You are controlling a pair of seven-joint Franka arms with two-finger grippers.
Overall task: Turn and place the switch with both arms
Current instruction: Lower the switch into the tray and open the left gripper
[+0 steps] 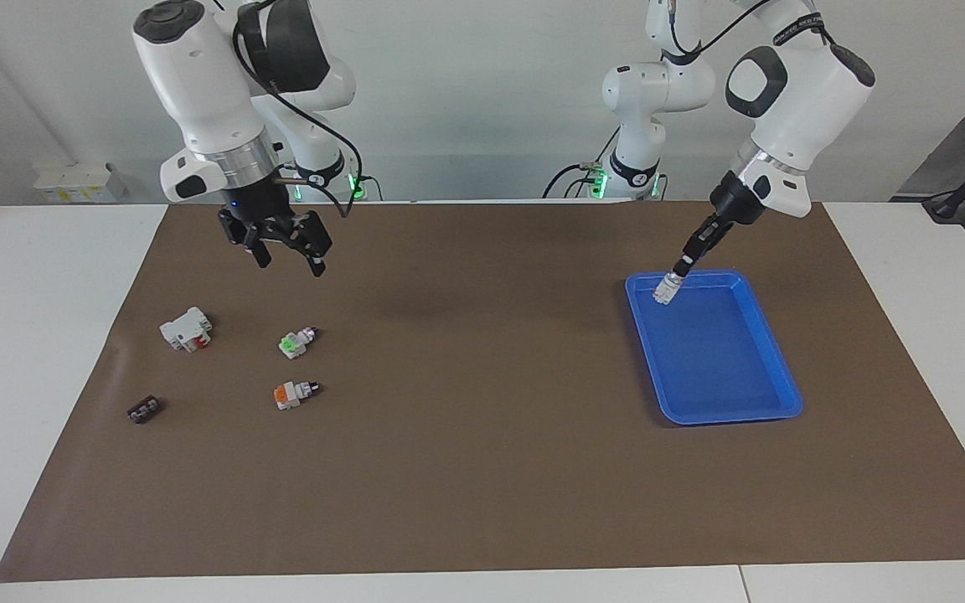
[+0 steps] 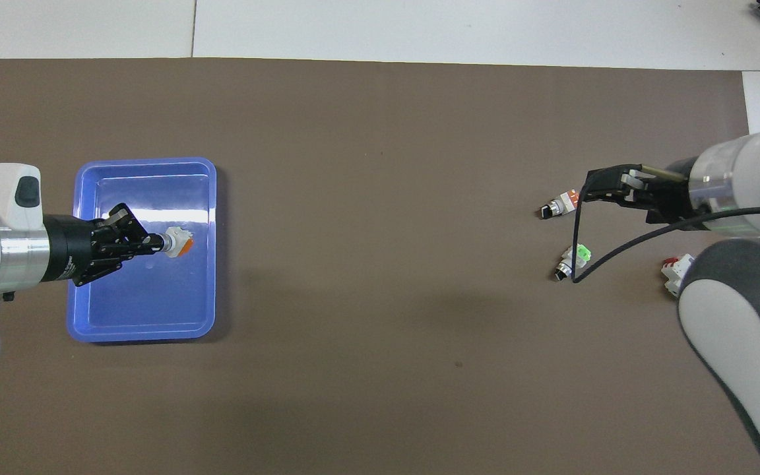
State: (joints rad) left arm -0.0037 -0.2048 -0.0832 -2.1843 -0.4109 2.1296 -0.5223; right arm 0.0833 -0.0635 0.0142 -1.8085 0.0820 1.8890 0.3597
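Observation:
My left gripper (image 1: 682, 268) (image 2: 159, 243) is shut on the knob end of a small white switch (image 1: 665, 290) (image 2: 179, 243) with an orange block at its free end. It holds the switch tilted, well above the blue tray (image 1: 730, 419) (image 2: 146, 160). The switch does not touch the tray floor. A second orange-ended switch (image 1: 294, 394) (image 2: 561, 204) lies on the brown mat at the right arm's end. My right gripper (image 1: 286, 251) (image 2: 594, 188) is open and empty, raised over the mat by the loose parts.
A green-ended switch (image 1: 296, 342) (image 2: 574, 258) lies a little nearer the robots than the loose orange one. A bigger white block with a red part (image 1: 186, 328) (image 2: 677, 272) and a small black part (image 1: 144, 409) lie closer to the mat's edge.

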